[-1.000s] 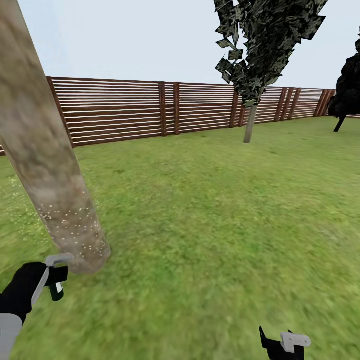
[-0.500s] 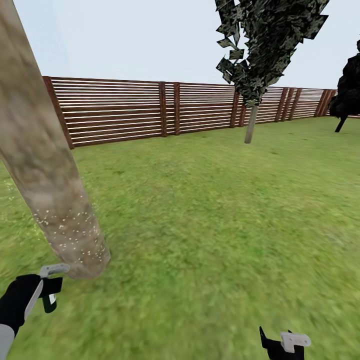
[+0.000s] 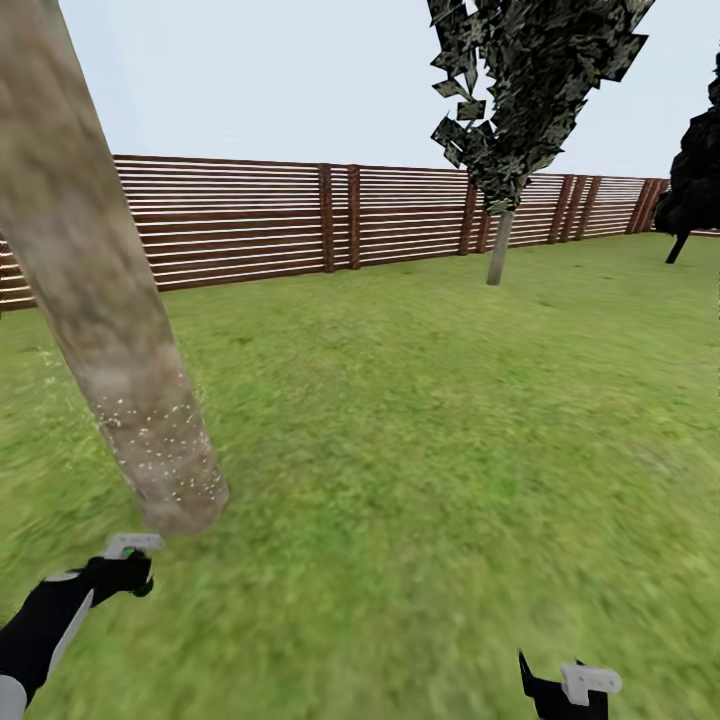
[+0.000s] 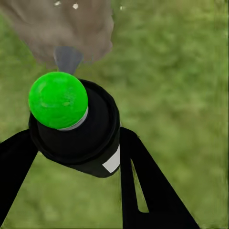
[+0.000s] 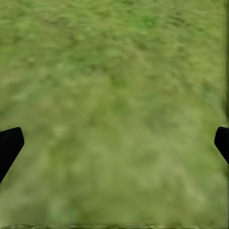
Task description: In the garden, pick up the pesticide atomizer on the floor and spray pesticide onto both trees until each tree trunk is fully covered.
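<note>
Green lawn (image 3: 420,420) runs to the slat fence (image 3: 250,220); my left gripper (image 4: 71,143) clamps the atomizer (image 4: 71,129) at seven o'clock, nozzle toward the tree trunk (image 3: 110,320); specks of pesticide (image 3: 165,450) dot only its base. Spraying is midway, I judge; next I must aim higher; right gripper (image 5: 114,138) spread wide, holding nothing.

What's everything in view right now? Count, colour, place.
tree trunk: 1, mottled grey-beige, near left, leaning across the head view
pesticide: white-yellow specks, lower part of that trunk
atomizer: 1, black with green cap, in the left gripper
far tree: 1, thin pale trunk, dark green leaves, by the fence
dark tree: 1, near-black, far right
fence: brown horizontal slats, along the back
lawn: green
left gripper: black, low left, below the trunk base
right gripper: black, bottom right, fingers apart over grass
</note>
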